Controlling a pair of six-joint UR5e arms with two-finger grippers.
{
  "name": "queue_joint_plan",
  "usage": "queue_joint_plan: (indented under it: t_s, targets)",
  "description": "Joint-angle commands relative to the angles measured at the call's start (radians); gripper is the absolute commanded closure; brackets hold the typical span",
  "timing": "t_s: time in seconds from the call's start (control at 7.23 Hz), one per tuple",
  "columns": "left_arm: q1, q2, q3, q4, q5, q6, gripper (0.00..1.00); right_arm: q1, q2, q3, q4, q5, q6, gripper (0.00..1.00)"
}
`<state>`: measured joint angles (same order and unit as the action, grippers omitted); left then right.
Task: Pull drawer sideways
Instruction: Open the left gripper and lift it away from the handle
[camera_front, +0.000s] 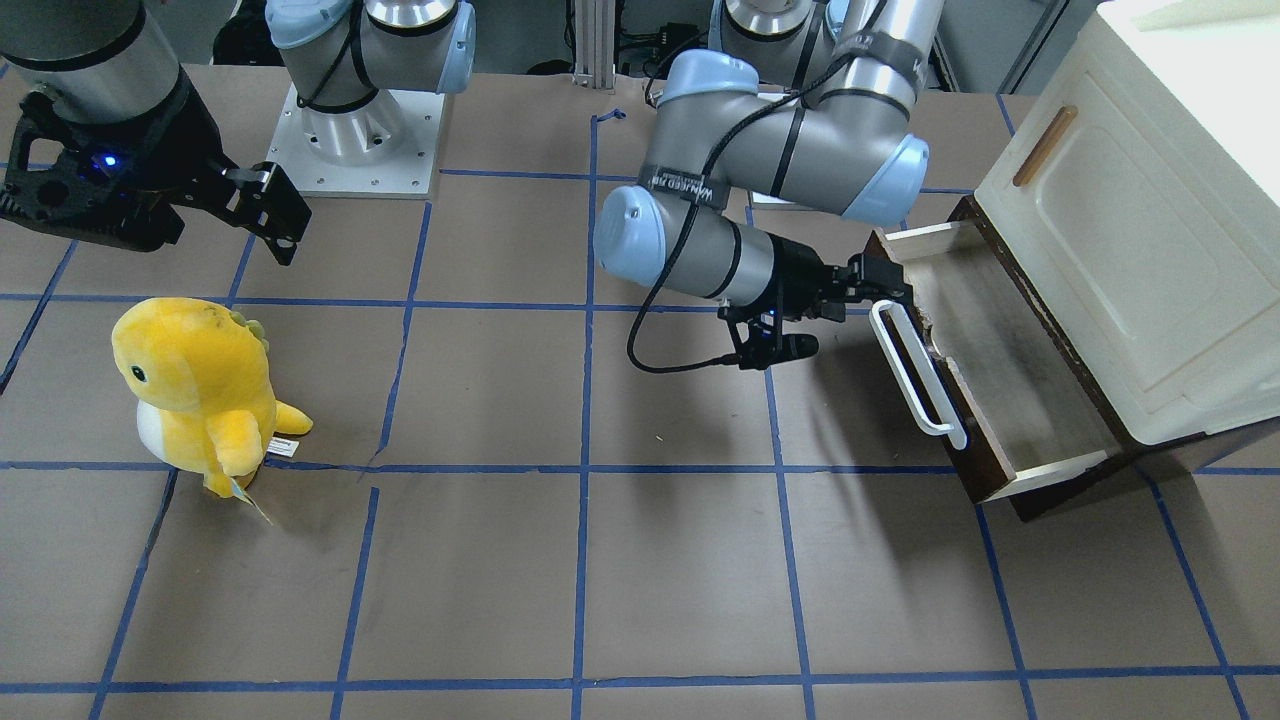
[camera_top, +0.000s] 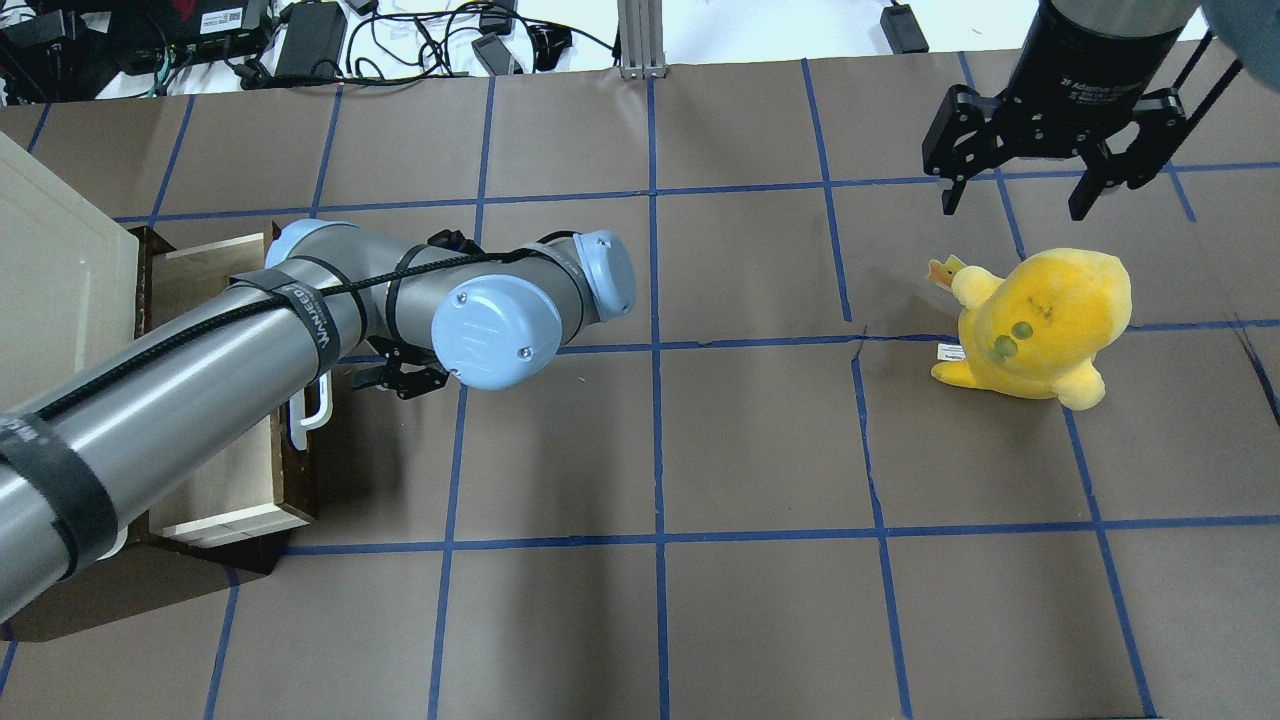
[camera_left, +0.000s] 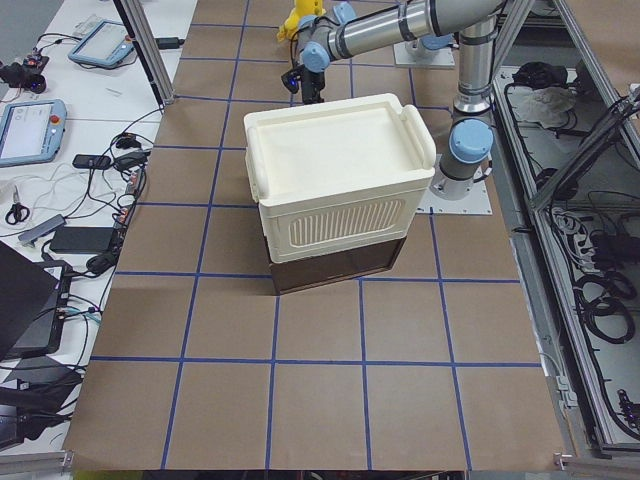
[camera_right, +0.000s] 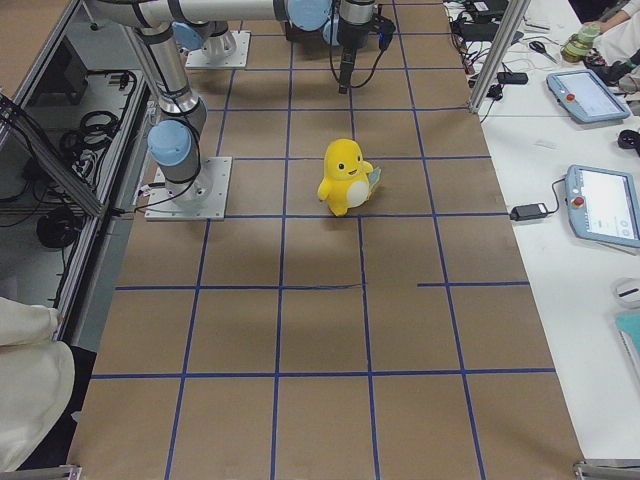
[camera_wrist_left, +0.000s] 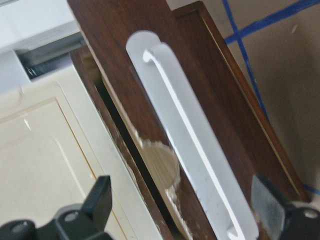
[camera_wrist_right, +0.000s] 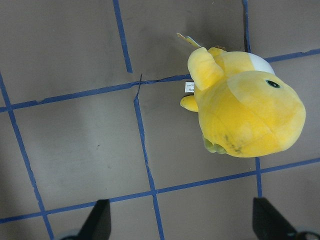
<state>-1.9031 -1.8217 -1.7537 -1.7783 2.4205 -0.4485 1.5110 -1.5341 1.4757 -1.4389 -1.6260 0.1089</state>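
Observation:
The drawer (camera_front: 1010, 370) stands pulled out from under the cream cabinet (camera_front: 1150, 230), with its pale wood inside showing. Its dark brown front carries a long white bar handle (camera_front: 915, 370). My left gripper (camera_front: 885, 288) is open at the handle's end nearest the robot. In the left wrist view the handle (camera_wrist_left: 190, 145) runs between the two spread fingertips (camera_wrist_left: 100, 197), with gaps on both sides. My right gripper (camera_top: 1015, 195) is open and empty, raised over the table beyond the plush. In the overhead view the left arm hides much of the drawer (camera_top: 215, 490).
A yellow plush toy (camera_front: 195, 390) stands on the brown, blue-taped table on my right side, also below the right wrist camera (camera_wrist_right: 245, 115). The cabinet's cream door has a small brown handle (camera_front: 1045, 145). Both arm bases (camera_front: 355, 130) sit at the robot's edge.

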Motion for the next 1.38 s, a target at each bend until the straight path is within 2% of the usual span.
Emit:
queue_joint_plan:
  t_s: [0.0, 0.28, 0.55, 0.83, 1.24]
  targets:
    - [0.019, 0.146, 0.035, -0.017, -0.262, 0.072, 0.09, -0.002, 0.000, 0.000, 0.000, 0.000, 0.000, 0.00]
    - [0.097, 0.237, 0.155, -0.044, -0.581, 0.145, 0.09, -0.002, 0.000, 0.000, 0.000, 0.000, 0.000, 0.00]
    - [0.195, 0.309, 0.235, -0.058, -0.847, 0.189, 0.05, 0.000, 0.000, 0.000, 0.000, 0.000, 0.000, 0.00]
    - [0.290, 0.328, 0.255, -0.047, -0.888, 0.252, 0.02, -0.002, 0.000, 0.000, 0.000, 0.000, 0.000, 0.00]
    - [0.329, 0.303, 0.238, 0.161, -0.885, 0.330, 0.00, 0.000, 0.000, 0.000, 0.000, 0.000, 0.000, 0.00]
